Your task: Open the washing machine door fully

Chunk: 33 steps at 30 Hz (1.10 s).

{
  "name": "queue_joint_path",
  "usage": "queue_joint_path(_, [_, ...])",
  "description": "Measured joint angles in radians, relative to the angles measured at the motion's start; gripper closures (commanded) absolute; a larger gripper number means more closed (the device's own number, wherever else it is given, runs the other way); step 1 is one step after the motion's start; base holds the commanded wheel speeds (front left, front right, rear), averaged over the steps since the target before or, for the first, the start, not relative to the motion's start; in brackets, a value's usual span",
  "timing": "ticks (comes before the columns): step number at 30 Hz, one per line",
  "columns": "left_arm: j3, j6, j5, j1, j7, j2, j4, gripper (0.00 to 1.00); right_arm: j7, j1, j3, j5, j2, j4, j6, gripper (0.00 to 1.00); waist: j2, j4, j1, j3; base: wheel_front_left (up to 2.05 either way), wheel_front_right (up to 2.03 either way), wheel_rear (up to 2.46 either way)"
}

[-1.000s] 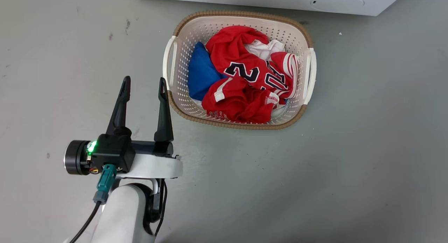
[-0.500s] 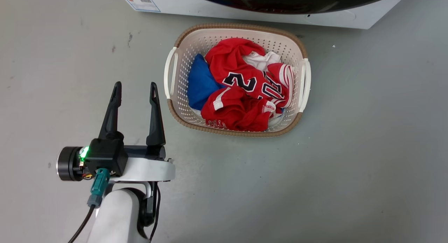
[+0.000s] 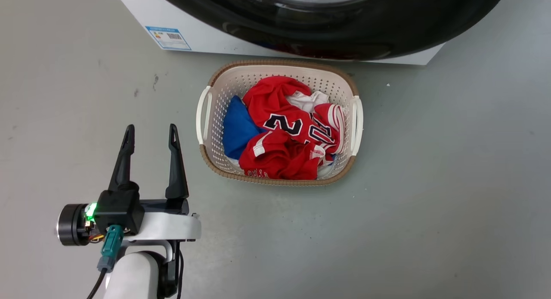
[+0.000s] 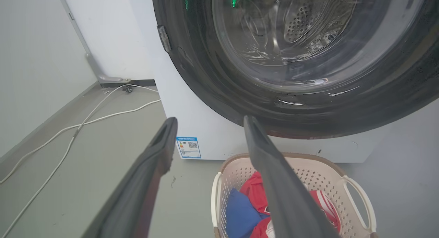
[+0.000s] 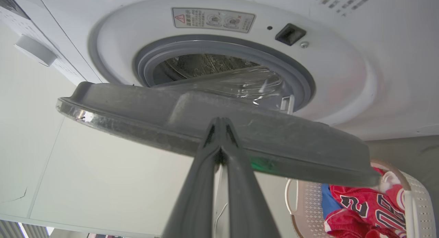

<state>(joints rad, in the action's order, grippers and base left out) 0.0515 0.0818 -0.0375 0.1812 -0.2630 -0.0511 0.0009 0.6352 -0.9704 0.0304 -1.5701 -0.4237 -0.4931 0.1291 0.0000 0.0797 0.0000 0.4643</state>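
The washing machine door, a glossy black rim around clear glass, spans the top of the head view above the white machine. In the right wrist view the door stands ajar, edge-on, with its grey inner side turned to the steel drum. My right gripper is shut, fingers pressed together, tips against that inner side. My left gripper hangs open and empty over the floor, left of the basket. The left wrist view looks past the left gripper at the door's front.
A cream laundry basket holding red, blue and white clothes sits on the grey floor right in front of the machine. White cables trail across the floor to the machine's left, near a wall. Bare floor lies to the basket's left and right.
The head camera has tilted up, so the basket and left gripper sit lower in the picture and far more of the door's black rim shows. My right gripper has also moved, and my left has risen a little.
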Motion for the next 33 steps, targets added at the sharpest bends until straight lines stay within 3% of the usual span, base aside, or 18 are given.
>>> queue_joint_path(18, [-0.020,-0.011,0.007,-0.041,0.000,0.000,0.003,0.00,0.053,0.188,0.010,-0.032,0.027,0.117,0.000,1.00,0.0000,-0.015,0.0000,-0.078,0.00,0.00,0.00])
queue_joint_path(33, [-0.039,-0.012,0.009,-0.084,0.000,0.000,0.009,0.00,0.122,0.435,0.056,-0.064,0.099,0.328,0.002,1.00,0.0000,-0.034,-0.0001,-0.145,0.00,0.00,0.00])
